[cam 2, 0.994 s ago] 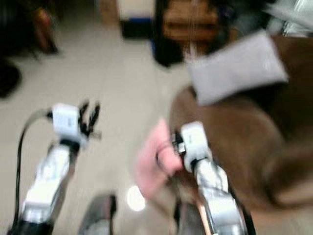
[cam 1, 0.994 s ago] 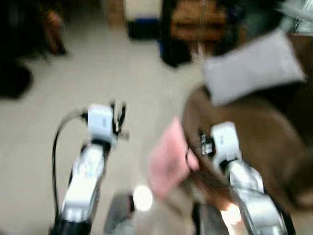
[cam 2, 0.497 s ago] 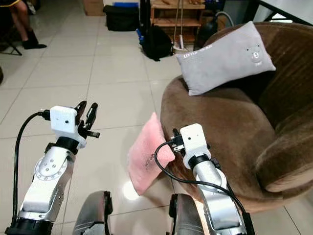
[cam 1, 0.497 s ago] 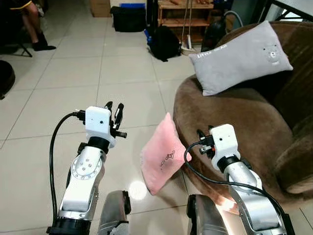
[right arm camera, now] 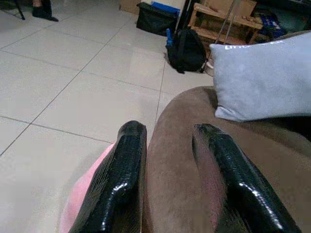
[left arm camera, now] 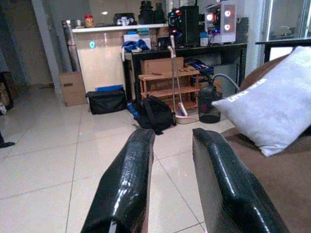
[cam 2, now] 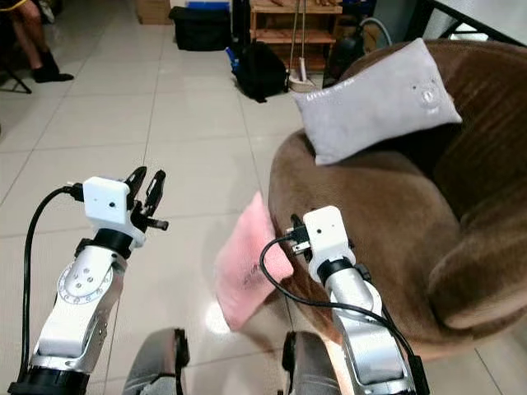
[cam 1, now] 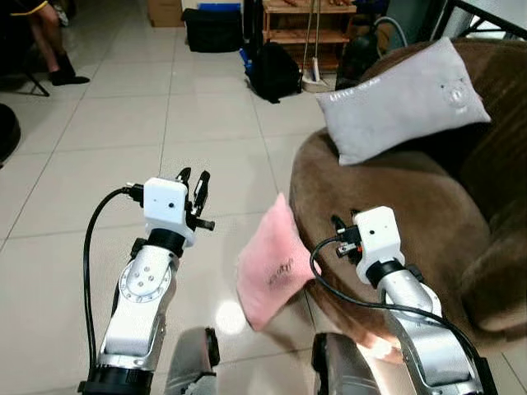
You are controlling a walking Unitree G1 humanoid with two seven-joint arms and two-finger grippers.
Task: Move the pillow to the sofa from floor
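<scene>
A pink pillow [cam 1: 272, 267] stands on its edge on the tiled floor, leaning against the front of the brown sofa [cam 1: 412, 214]. My left gripper [cam 1: 193, 183] is open with nothing between its fingers, held above the floor to the left of the pillow. My right gripper [cam 1: 342, 224] is open too, hovering at the sofa's front edge just right of the pillow; its wrist view has the pillow [right arm camera: 85, 194] below the fingers [right arm camera: 124, 165]. A grey pillow [cam 1: 403, 99] lies on the sofa's back.
A black backpack [cam 1: 276, 72], a wooden shelf [cam 1: 309, 20] and a black bag [cam 1: 212, 29] stand at the far end of the room. A person's legs [cam 1: 49, 53] are at the far left. Open tiled floor [cam 1: 99, 164] spreads to the left.
The picture was blurred a second ago and is steady now, with the camera shifted slightly. Both arms and the pink pillow keep their places.
</scene>
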